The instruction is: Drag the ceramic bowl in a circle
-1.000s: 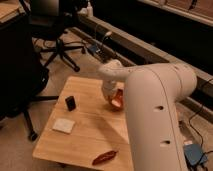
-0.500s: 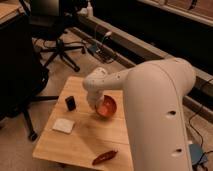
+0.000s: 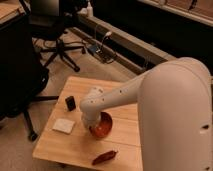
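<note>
Since half a second ago the bowl (image 3: 102,125) has slid left and nearer on the table (image 3: 125,135), and the arm (image 3: 150,95) has swung round with it, so its wrist now hangs over the bowl's left rim. The bowl sits near the middle of the table, toward the near edge. The gripper (image 3: 91,125) is at that left rim, clenched; the wrist hides the fingertips, so whether it pinches the rim or only presses on it cannot be made out.

To the left lies a flat white square (image 3: 64,125), near the bowl, with a small dark box (image 3: 70,103) farther back. A red pepper (image 3: 104,157) lies at the near edge, just in front of the bowl.

The risk, as I judge it, is the circle carrying the bowl into the white square or pepper and pushing them off, or the rim slipping from a weak hold.
</note>
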